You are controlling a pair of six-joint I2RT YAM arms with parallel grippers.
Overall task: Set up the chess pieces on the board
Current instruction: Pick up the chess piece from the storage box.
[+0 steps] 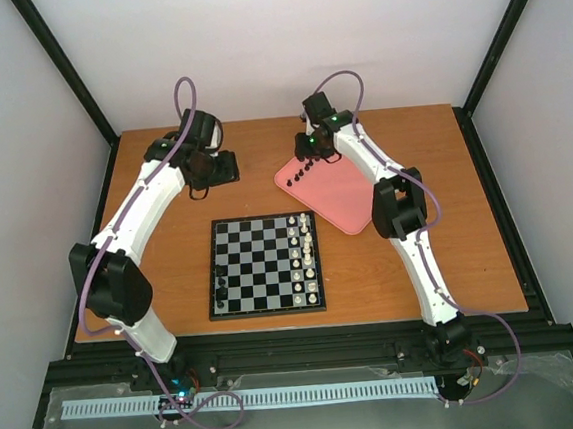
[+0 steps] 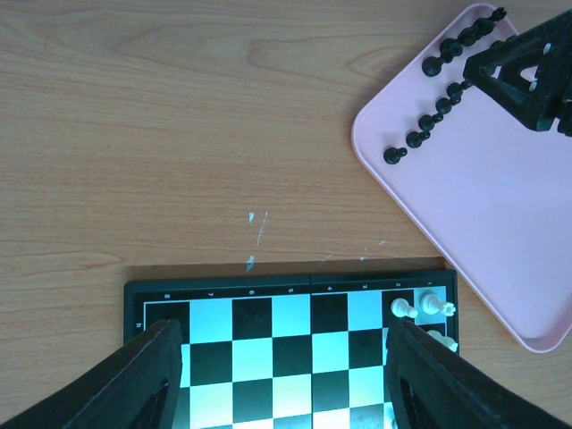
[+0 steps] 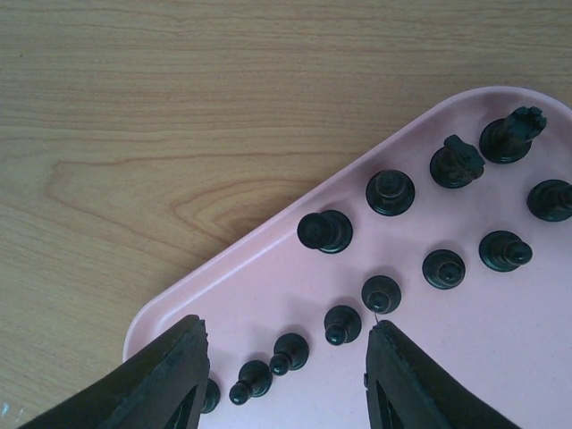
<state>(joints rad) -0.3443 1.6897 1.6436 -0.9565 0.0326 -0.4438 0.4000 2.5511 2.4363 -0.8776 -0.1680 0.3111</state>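
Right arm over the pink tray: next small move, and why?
Probably lower the right gripper slightly and close its jaws on the tiny black pawn centred between them. The jaws stand open, straddling a row of black pawns on the pink rounded tray, gripping none, and the black-and-grey checkered chessboard carries white pieces and a few black ones.

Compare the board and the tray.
The board is square and checkered; the tray is plain pink with rounded corners. The board sits square to the table edge; the tray is turned at an angle. The board carries white pieces and a few black pieces; the tray holds only black ones. Both lie flat on the table.
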